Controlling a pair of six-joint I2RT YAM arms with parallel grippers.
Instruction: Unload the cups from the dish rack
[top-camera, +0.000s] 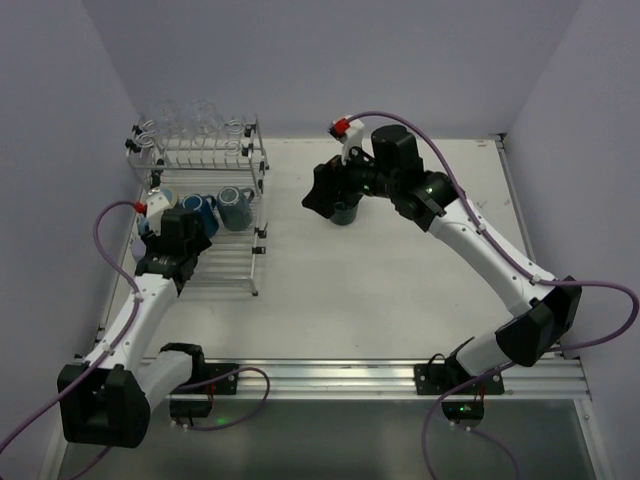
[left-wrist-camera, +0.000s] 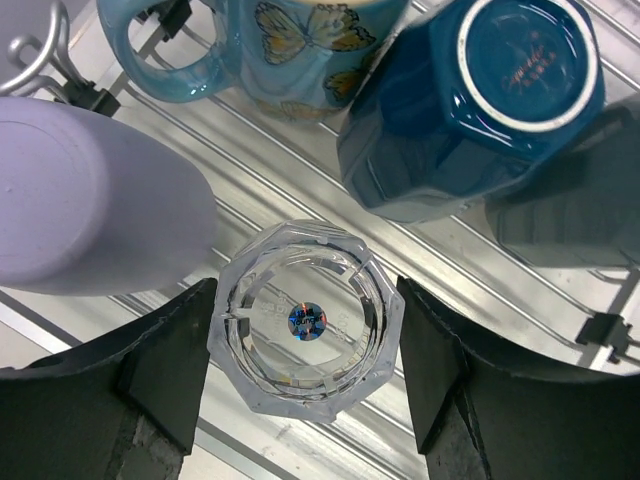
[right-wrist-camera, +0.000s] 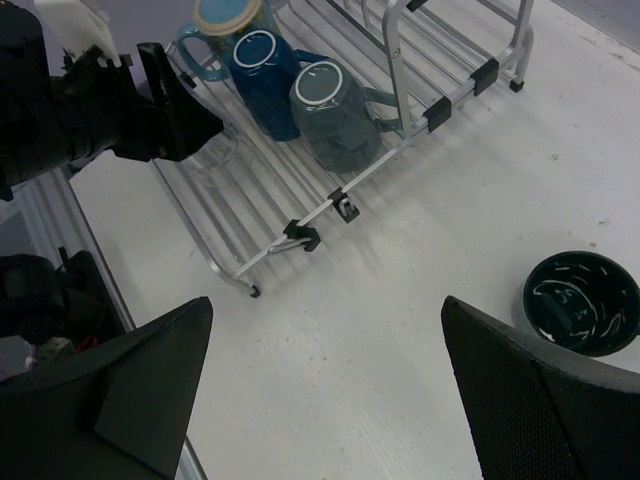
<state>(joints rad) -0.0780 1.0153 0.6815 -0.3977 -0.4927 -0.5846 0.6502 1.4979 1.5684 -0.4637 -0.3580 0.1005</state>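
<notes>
The left gripper (left-wrist-camera: 305, 300) clamps a clear glass tumbler (left-wrist-camera: 305, 320) on the lower tier of the dish rack (top-camera: 205, 175), its black fingers (left-wrist-camera: 160, 370) set against the glass on both sides. The tumbler rests on the wire floor in a tight pocket. A lavender cup (left-wrist-camera: 90, 200) lies just beside it on one side, and a dark blue mug (left-wrist-camera: 480, 100) sits mouth-down near the opposite finger. A light blue butterfly mug (left-wrist-camera: 300, 40) stands just beyond, and a grey mug (right-wrist-camera: 335, 115) sits next to the blue one, by the rack's right side rail. More clear glasses (top-camera: 185, 120) line the upper tier.

The rack stands in the far left corner of the white table (top-camera: 380, 300), close to the side wall. The right gripper (right-wrist-camera: 325, 310) hangs over the middle of the table with its jaws spread wide and nothing between them. A dark green cup (right-wrist-camera: 580, 303) stands upright on the bare surface just beside its right finger. A broad stretch of tabletop lies between that cup and the rack's near edge, and more runs forward to the arms' bases.
</notes>
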